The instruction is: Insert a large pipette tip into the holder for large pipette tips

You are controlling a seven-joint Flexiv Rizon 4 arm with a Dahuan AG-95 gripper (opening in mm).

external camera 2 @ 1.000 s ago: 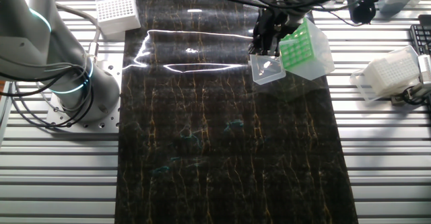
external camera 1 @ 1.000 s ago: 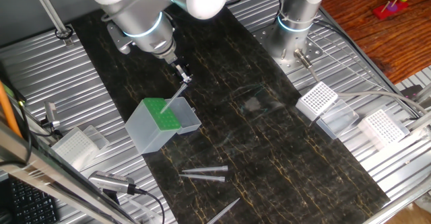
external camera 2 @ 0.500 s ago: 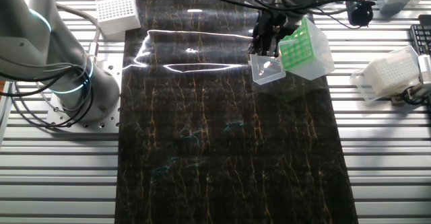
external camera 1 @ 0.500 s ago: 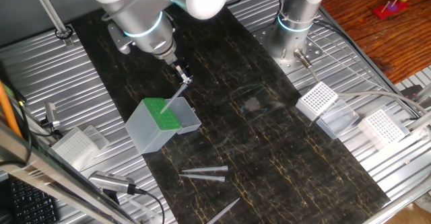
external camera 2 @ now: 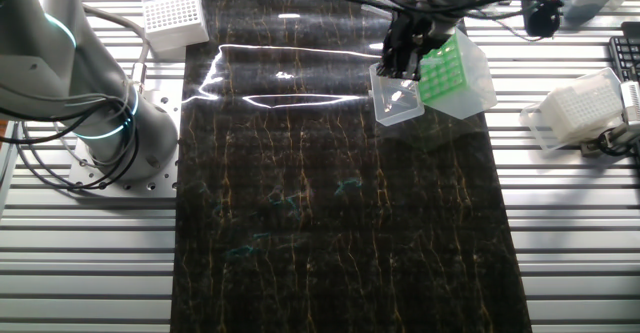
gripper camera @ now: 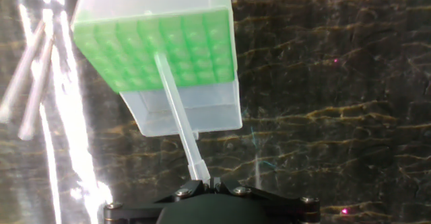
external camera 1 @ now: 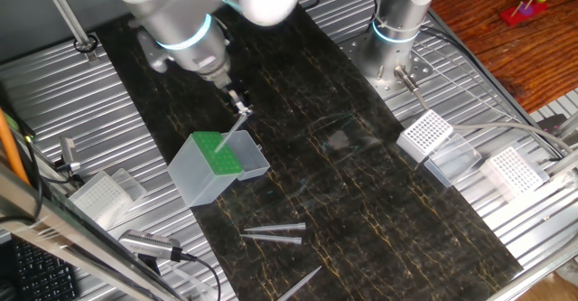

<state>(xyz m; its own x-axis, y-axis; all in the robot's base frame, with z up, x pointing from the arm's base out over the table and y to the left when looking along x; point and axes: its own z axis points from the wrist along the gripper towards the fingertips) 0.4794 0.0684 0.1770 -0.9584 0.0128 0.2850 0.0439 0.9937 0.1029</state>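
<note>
Clear long tip (gripper camera: 176, 109) slanting from closed jaws gripping its wide end, point on the green grid of the pale box (external camera 1: 209, 164), worktop (external camera 1: 361, 192) dark, tip's very end hard to make out

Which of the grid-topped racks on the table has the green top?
The holder beside the tool, with a tip reaching its green grid. The racks at the far side are white-topped.
</note>
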